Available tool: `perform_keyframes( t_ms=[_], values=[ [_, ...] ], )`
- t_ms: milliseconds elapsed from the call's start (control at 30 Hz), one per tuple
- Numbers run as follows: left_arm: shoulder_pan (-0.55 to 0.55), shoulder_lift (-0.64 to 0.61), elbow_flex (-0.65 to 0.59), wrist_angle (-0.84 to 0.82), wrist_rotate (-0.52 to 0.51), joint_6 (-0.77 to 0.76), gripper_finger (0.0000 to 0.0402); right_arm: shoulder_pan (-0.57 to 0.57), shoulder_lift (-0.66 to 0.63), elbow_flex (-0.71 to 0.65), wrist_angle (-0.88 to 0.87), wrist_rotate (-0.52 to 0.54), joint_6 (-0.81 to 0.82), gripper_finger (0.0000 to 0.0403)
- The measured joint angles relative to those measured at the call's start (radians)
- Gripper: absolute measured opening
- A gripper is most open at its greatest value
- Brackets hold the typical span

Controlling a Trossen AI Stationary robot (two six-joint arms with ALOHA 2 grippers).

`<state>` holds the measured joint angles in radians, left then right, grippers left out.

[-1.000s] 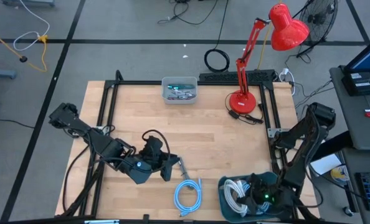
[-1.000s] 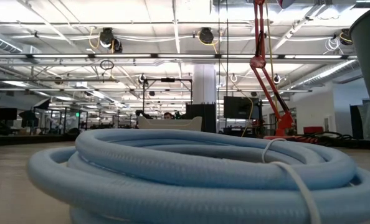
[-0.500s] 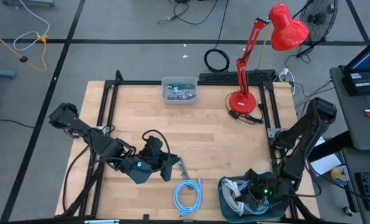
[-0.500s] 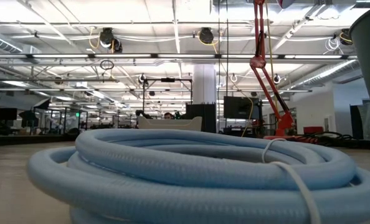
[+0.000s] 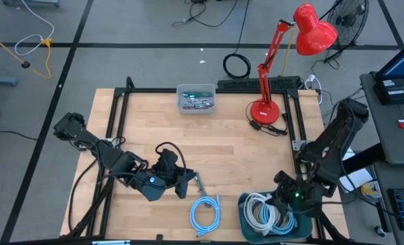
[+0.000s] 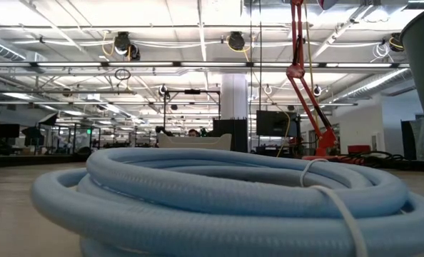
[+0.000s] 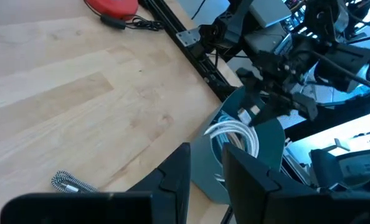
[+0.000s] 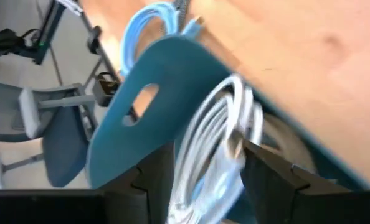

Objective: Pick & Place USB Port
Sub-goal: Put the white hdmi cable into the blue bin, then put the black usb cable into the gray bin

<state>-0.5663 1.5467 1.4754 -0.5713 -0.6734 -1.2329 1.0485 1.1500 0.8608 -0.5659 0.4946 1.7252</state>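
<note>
Overhead lights and ducting fill the big room behind the wooden table (image 5: 222, 150), which carries a red desk lamp (image 5: 273, 68) at its far right and a small clear bin (image 5: 196, 98) of parts at the far edge. Near the front edge lies a coiled light-blue cable (image 5: 205, 214), and just beside it on the right sits a teal bin (image 5: 251, 224) holding a coil of white cable (image 5: 264, 209). Over that bin hangs the right hand (image 5: 288, 207); from its own camera, its fingers (image 8: 269, 177) stand apart on either side of the white coil without pinching it. Raised well above the table left of the blue cable, the left hand (image 5: 186, 182) has its fingers (image 7: 175, 180) slightly parted, holding nothing I can see. A short braided cable end (image 7: 71, 183) lies beside it.
</note>
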Motion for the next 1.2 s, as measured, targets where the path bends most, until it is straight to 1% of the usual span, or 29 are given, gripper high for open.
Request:
perform_keyframes(
  t_ms=[300,433,600,700,833,900,1067,1200],
  values=[
    [0.002,0.0,0.0,0.0,0.001,0.004,0.0093,-0.009,-0.107,0.0,-0.232,-0.002,0.043,0.0169],
    [0.008,0.0,0.0,0.0,0.003,0.012,0.0093,-0.015,-0.141,0.0,-0.252,0.0,0.034,0.0169],
    [0.028,0.0,0.0,0.0,0.036,0.04,0.0093,-0.034,-0.147,0.0,-0.242,0.001,0.002,0.0169],
    [0.048,0.0,0.0,-0.001,0.063,0.062,0.0093,-0.08,-0.147,0.0,-0.193,0.006,-0.049,0.0169],
    [0.084,0.0,0.0,-0.003,0.111,0.112,0.0093,-0.189,-0.14,0.0,-0.072,-0.003,-0.169,0.0169],
    [0.106,0.0,0.0,-0.014,0.163,0.152,0.0093,-0.246,-0.139,0.0,0.0,-0.024,-0.241,0.0169],
    [0.161,0.0,0.0,-0.077,0.354,0.276,0.0093,-0.377,-0.139,0.0,0.168,-0.041,-0.399,0.0169],
    [0.19,0.0,0.0,-0.133,0.456,0.394,0.0093,-0.466,-0.133,0.0,0.268,-0.055,-0.5,0.0169]
  ],
)
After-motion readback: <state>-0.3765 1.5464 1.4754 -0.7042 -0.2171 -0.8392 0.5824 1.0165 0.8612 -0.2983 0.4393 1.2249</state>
